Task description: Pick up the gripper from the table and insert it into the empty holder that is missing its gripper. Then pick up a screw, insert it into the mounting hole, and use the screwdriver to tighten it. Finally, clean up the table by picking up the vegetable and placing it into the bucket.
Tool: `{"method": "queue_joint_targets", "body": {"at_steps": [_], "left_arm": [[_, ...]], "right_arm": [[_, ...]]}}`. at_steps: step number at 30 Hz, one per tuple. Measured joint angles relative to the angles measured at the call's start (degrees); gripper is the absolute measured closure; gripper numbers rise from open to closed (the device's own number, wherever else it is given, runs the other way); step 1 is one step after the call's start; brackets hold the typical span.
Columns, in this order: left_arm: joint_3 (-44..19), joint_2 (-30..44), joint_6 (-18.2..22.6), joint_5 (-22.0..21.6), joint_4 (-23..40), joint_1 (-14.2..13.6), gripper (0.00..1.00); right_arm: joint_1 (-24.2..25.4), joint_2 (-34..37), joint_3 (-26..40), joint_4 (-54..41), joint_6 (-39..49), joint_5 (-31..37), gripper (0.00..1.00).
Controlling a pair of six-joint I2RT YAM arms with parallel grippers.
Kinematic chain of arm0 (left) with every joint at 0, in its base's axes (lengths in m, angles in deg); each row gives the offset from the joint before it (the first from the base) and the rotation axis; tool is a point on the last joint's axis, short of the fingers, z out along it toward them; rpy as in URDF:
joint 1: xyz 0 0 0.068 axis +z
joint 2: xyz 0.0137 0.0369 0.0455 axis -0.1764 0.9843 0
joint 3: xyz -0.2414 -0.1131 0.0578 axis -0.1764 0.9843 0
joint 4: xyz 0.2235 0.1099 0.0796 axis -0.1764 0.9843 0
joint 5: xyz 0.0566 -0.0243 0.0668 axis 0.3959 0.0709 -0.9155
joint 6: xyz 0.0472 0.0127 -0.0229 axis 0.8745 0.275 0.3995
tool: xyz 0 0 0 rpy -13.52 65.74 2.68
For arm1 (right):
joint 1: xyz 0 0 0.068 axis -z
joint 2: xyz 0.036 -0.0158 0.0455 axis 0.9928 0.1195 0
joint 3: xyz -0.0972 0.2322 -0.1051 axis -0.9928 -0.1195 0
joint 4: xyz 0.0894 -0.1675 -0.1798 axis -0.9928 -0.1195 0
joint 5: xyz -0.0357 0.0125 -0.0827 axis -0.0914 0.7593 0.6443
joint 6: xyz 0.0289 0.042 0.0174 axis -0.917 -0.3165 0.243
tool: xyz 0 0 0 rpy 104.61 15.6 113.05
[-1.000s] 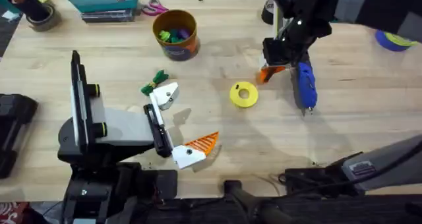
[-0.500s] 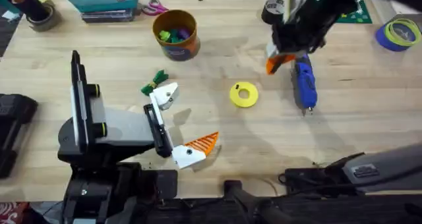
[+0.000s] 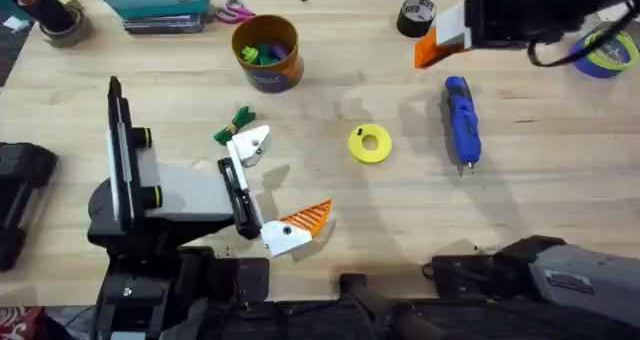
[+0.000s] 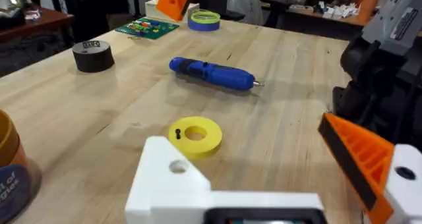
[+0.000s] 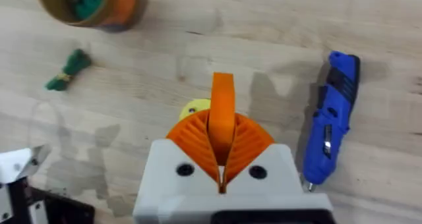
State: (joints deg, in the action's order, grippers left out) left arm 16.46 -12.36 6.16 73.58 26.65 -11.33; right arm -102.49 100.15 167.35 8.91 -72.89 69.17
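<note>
The right gripper [image 5: 222, 159] is up off the table with its two ribbed pads pressed together on the gripper [image 5: 223, 112], the loose orange wedge sticking out from between them above the screwdriver [image 3: 461, 118]. The left gripper [image 3: 272, 192] rests low on the table, spread wide, its bare holder [image 3: 250, 145] just beside the vegetable [image 3: 235, 123].

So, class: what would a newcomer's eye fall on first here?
Probably the orange gripper clamped upright between the right gripper's ribbed pads, raised above the table. Next, the blue screwdriver lying on the wood right of the yellow ring, and the bucket of bright toys at the far side.
</note>
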Motion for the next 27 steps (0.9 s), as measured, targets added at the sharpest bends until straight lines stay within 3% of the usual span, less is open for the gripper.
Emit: {"method": "queue_joint_targets", "body": {"at_steps": [6,11,27], "left_arm": [[0.00,0.00,0.02,0.00,0.00,0.00,0.016],[0.00,0.01,0.01,0.00,0.00,0.00,0.015],[0.00,0.02,0.02,0.00,0.00,0.00,0.015]], "right_arm": [[-0.02,-3.22,-0.94,4.83,0.00,-4.42,0.992],[-0.02,-6.38,-7.03,12.99,-0.02,-9.85,0.992],[0.16,-7.70,-28.28,46.64,-10.16,-38.52,0.993]]}}
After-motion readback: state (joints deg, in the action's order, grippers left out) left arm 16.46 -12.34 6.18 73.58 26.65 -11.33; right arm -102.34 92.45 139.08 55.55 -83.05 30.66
